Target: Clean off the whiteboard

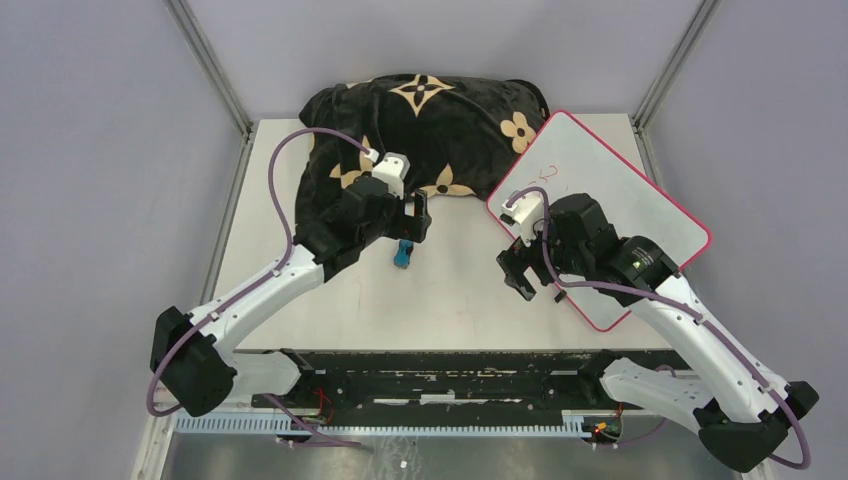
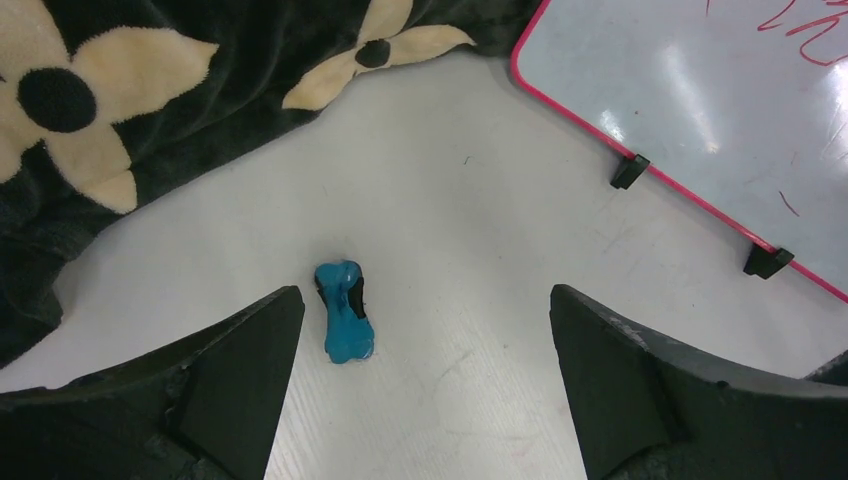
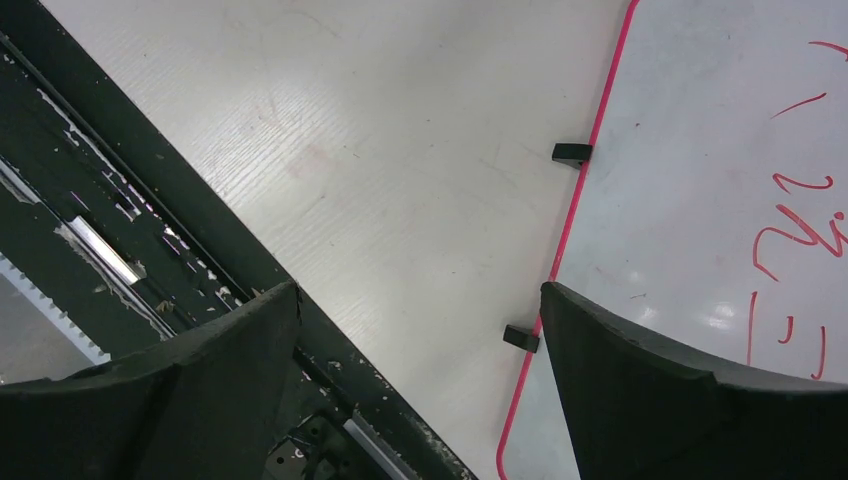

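We see both jaws wide open and empty. The left gripper [image 2: 425, 300] hovers over a small blue thing [image 2: 343, 323], probably the eraser, on the tabletop [image 2: 480, 200]. The right gripper [image 3: 420, 290] hangs at the left edge of the whiteboard [image 3: 700, 150], which lies on the right side. Its red marks [image 3: 795, 232] are not wiped, so nothing is erased yet.

You have two arms with white link shells and black joints: the left arm [image 1: 258, 292] at the left end of the black mounting rail [image 1: 440, 372], the right arm [image 1: 692, 322] at its right end. A purple cable [image 1: 281, 195] runs along each. Each wrist bears a white camera block [image 1: 392, 172]. The fingers [image 2: 230, 390] are matte black wedges.
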